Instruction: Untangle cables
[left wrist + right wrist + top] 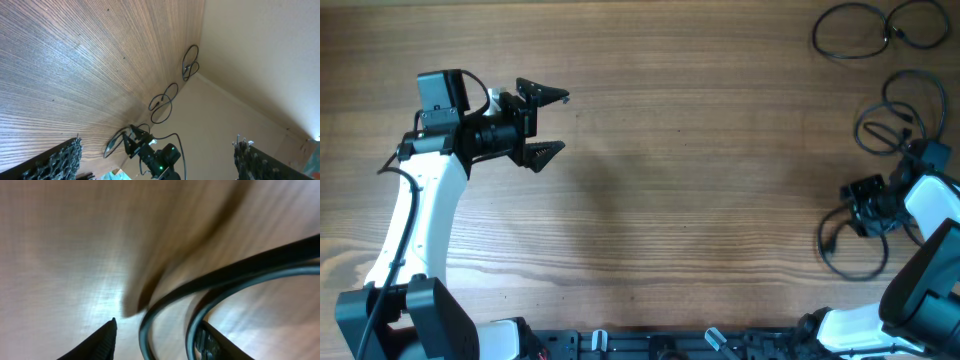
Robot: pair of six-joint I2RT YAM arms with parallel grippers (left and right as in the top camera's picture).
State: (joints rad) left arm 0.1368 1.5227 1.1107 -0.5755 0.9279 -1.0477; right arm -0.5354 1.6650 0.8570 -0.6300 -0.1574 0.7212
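Black thin round cables lie in three loose bunches. The nearest bunch (pixel 822 240) sits right at the right hand (pixel 855 208), whose fingers straddle two strands (pixel 250 262). The wrist view is blurred, so I cannot tell whether it is clamped. The second bunch (pixel 903 122) is just beyond the right hand, and the third bunch (pixel 890 33) is farther beyond it. The left hand (pixel 563 122) is well apart from the right hand across the brown wood-grain surface (pixel 700 180), released, fingers spread, holding nothing. The cables are likely light, limp, slightly springy and slick. Best to take hold of a single strand clear of crossings, or near a plug. No brand or writing is readable.
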